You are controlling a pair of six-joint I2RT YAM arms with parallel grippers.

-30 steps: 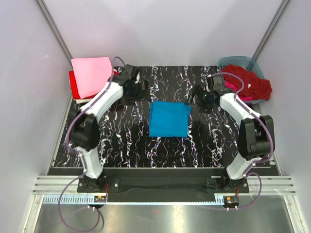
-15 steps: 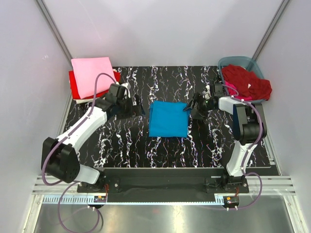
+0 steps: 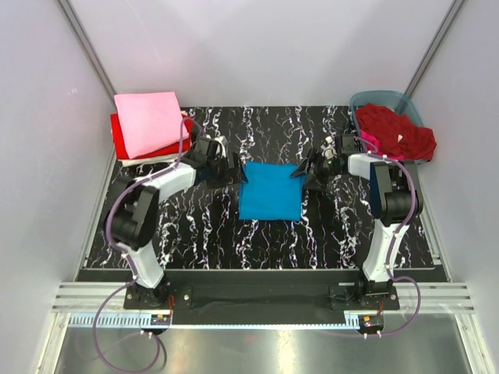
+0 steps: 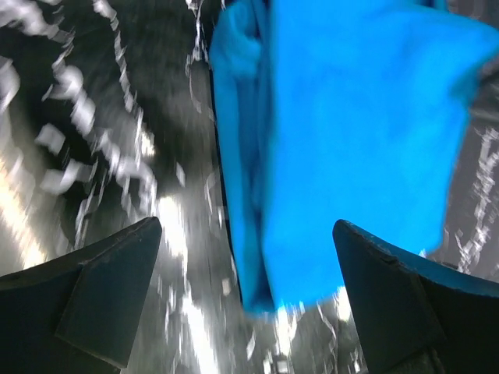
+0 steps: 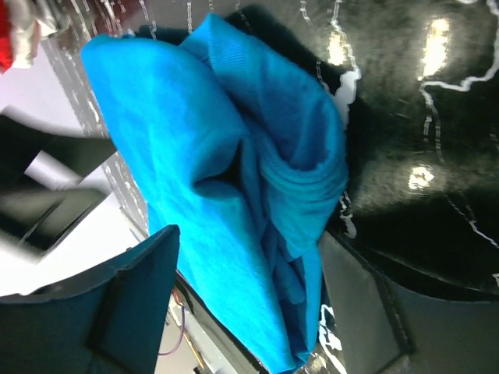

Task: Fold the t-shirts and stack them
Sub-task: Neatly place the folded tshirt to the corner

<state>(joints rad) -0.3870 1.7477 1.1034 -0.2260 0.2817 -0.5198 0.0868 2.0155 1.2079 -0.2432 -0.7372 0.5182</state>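
Note:
A folded turquoise t-shirt point(image 3: 270, 192) lies flat at the table's middle. My left gripper point(image 3: 238, 173) is open at its far left corner; in the left wrist view point(image 4: 249, 312) the shirt's corner point(image 4: 351, 140) lies between the spread fingers point(image 4: 101, 288). My right gripper point(image 3: 300, 173) is open at the far right corner; in the right wrist view point(image 5: 249, 312) the shirt's layered edge point(image 5: 234, 195) sits between its fingers point(image 5: 109, 312). A folded pale pink shirt point(image 3: 146, 123) lies on a bright red one point(image 3: 118, 139) at the far left. Dark red shirts point(image 3: 394, 131) and a magenta one point(image 3: 366, 140) are heaped at the far right.
The grey-blue plastic tub point(image 3: 374, 100) holds the heap at the far right corner. The black marbled table point(image 3: 203, 234) is walled by pale panels on the left, back and right. The arm bases stand at the near edge.
The left gripper swung from near the pink stack down and right to the turquoise shirt's far left corner. The right gripper moved in to the shirt's far right corner. The shirt has not moved.

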